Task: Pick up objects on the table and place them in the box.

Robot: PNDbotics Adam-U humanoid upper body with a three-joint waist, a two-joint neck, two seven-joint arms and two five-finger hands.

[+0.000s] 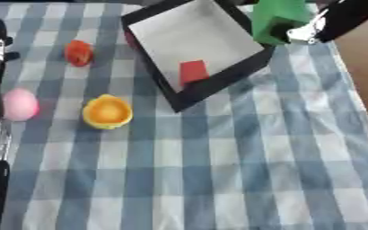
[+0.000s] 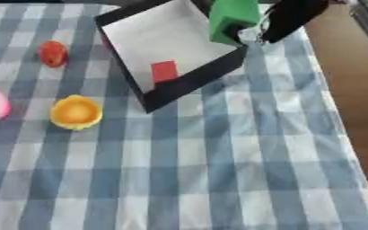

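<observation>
Right hand [image 2: 285,20] grips the green block [image 2: 233,19] at the box's [image 2: 189,83] far right rim, box floor lying just leftward and below; left hand showing at the left edge, open and empty

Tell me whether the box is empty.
Not empty: a red block lies on the white floor of the box.

The right robot hand [image 1: 301,32] holds a green block [image 1: 278,18] over the box [image 1: 211,87].
</observation>
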